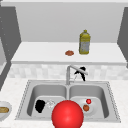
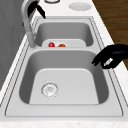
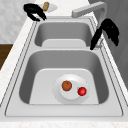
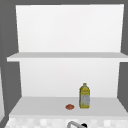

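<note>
The right hand (image 1: pixel 81 72) touches the curved metal faucet (image 1: pixel 75 69) with straight fingers. The left hand (image 1: pixel 40 106), fingers curled and pinching nothing, hovers over the smooth steel sink's (image 1: pixel 25 97) front edge.

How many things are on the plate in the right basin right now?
2: an orange-brown ball near the plate's middle, and a red ball beside it, nearer the faucet side. Nothing looks hidden.

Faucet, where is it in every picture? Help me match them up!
Front view: the faucet stands mid-picture, behind the wall between the two basins.
Left side view: upper left, curving up to the top edge.
Right side view: upper right, spout pointing left.
Upper view: bottom edge, just its top.
Shared landmark: the black right hand beside the spout.
</note>
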Robot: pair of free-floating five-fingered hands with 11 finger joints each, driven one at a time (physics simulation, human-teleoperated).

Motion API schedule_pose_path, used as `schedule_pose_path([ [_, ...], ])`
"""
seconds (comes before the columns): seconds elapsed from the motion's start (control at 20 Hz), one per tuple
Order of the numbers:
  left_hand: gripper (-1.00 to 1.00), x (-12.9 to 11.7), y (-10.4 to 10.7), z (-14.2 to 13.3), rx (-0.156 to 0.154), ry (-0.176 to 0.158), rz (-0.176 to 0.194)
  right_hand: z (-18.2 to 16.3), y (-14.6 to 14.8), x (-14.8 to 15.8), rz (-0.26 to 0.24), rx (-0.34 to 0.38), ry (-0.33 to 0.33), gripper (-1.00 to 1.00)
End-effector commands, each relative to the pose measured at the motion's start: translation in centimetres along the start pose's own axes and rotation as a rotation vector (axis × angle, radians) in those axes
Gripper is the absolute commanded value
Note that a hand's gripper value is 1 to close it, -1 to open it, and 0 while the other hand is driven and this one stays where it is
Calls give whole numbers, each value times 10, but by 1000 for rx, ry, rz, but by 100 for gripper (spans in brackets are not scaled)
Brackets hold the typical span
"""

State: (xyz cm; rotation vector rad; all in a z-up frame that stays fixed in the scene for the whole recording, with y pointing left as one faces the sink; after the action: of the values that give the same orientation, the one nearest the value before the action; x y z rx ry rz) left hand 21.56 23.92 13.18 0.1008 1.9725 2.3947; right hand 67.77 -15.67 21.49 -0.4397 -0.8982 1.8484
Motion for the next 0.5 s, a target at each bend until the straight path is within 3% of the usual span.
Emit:
schedule_pose_path([
  [0.0, 0, 0, 0, 0, 0, 0, 0, 6, 7, 13, 37, -17, -39, -100],
  [0.45, 0, 0, 0, 0, 0, 0, 0, 17, 25, 30, 15, -31, -8, -100],
])
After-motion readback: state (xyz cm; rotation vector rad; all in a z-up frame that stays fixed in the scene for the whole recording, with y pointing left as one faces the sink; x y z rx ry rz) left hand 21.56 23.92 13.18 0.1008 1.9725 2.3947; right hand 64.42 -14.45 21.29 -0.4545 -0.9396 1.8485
